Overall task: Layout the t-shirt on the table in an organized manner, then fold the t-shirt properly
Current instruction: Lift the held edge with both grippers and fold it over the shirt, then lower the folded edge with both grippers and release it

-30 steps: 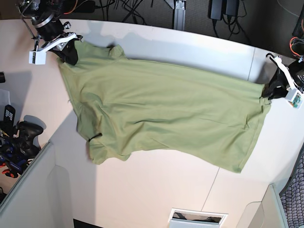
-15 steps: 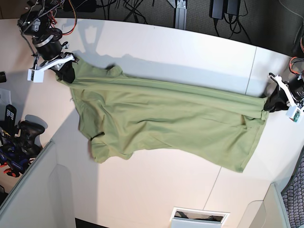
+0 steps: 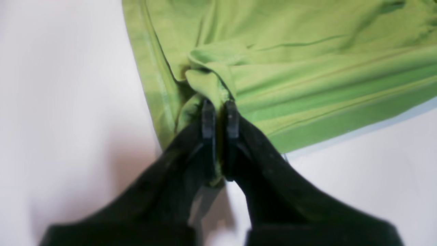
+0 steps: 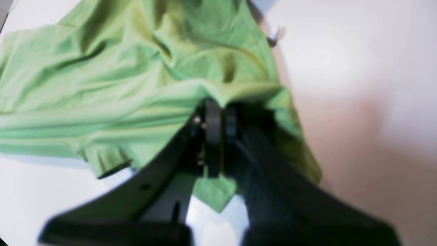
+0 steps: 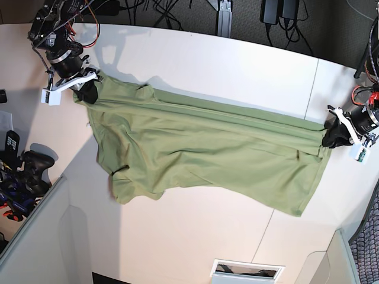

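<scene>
On table (image 5: 237, 59), t-shirt (image 5: 201, 148) stretched lengthwise between both grippers, left-right.

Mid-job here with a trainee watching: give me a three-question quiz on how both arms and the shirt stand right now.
1. True or false: the plain olive-green cotton t-shirt lies neatly folded in a square.
2. What does the left gripper pinch between its fingers? A) bare smooth white table B) a bunched shirt edge C) nothing
3. Fill in: the right gripper is ___ on the shirt.

Key
1. False: it is stretched out between the two grippers, still wrinkled.
2. B
3. shut
</scene>
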`<action>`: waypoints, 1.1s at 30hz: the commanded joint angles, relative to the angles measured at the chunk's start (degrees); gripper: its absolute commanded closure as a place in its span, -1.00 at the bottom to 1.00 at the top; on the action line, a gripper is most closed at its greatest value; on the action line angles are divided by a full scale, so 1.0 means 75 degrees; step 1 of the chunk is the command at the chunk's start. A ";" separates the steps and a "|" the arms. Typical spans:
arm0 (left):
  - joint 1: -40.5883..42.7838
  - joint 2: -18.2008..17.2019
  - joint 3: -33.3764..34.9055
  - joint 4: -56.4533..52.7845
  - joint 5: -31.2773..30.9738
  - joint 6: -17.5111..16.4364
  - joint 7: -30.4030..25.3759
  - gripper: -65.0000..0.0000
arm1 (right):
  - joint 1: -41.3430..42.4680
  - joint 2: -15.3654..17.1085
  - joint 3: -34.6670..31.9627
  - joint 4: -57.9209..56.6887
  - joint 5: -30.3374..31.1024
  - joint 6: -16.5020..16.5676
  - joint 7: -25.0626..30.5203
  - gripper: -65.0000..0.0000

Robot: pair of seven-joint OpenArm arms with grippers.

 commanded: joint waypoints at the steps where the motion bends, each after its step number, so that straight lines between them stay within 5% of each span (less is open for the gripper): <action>1: -0.0143 -0.0152 -0.0079 0.0085 -0.0073 -0.0034 -0.0172 0.60 | 0.0079 0.0128 0.0041 0.0076 0.0058 -0.0020 0.0286 0.84; 3: -0.0143 -0.0152 -0.0079 0.0085 -0.0067 -0.0034 -0.0178 0.15 | 0.0079 0.0128 0.0041 0.0058 0.0058 -0.0020 0.0358 0.31; 5: -0.0146 -0.0154 -0.0079 0.0087 -0.0079 -0.0034 -0.0201 -0.06 | 0.0090 0.0131 0.0044 0.0070 0.0058 -0.0020 0.0361 0.03; 18: -0.0175 -0.0239 -0.0600 0.1638 -0.0603 -0.0034 0.0125 0.01 | 0.0117 0.0131 0.0093 0.0973 0.0061 -0.0017 0.0294 0.05; 21: -0.0181 -0.0227 -0.0592 0.1737 -0.0650 -0.0034 0.0119 0.19 | 0.0166 0.0131 0.0093 0.0956 -0.0041 -0.0017 0.0294 0.31; 26: -0.0178 -0.0213 -0.0586 0.1728 -0.0600 -0.0034 0.0128 0.19 | 0.0227 0.0131 0.0093 0.0921 -0.0446 -0.0023 0.0382 0.66; 30: -0.0163 -0.0213 -0.0586 0.1728 -0.0694 -0.0034 0.0420 0.19 | 0.0216 0.0128 0.0108 0.0921 -0.0557 -0.0026 0.0227 0.62; 33: -0.0038 -0.0213 -0.0589 0.1728 -0.1014 -0.0034 0.0583 -0.02 | 0.0181 0.0105 0.0335 0.0921 -0.0562 -0.0026 0.0090 0.27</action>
